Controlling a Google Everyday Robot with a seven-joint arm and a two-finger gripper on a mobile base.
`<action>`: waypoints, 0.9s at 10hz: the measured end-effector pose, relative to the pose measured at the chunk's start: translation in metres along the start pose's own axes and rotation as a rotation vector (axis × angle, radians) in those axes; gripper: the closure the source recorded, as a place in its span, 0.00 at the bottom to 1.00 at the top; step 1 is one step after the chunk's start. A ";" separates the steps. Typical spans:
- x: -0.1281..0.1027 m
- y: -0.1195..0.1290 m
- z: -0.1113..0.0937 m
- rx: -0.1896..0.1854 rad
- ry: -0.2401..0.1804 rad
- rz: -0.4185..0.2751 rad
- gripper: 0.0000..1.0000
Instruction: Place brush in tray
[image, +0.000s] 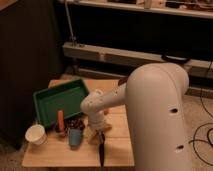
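Note:
The brush (101, 149) is a long slim black thing lying on the wooden table (55, 155), near its front edge, pointing toward me. My gripper (96, 132) hangs from the white arm (150, 105) right over the brush's far end, low at the table. The green tray (48, 97) sits at the table's back left, apart from the brush, with nothing in it that I can see.
An orange stick (60, 121), a white cup (36, 134) and a blue cup (75, 138) stand in front of the tray, left of the gripper. A dark round thing (122, 80) sits at the table's back. The arm's bulk hides the table's right side.

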 end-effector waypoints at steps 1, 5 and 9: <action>0.001 0.001 0.003 0.001 0.000 -0.007 0.20; 0.002 0.002 0.000 0.001 0.001 -0.012 0.47; 0.003 0.005 -0.009 -0.010 0.000 -0.014 0.90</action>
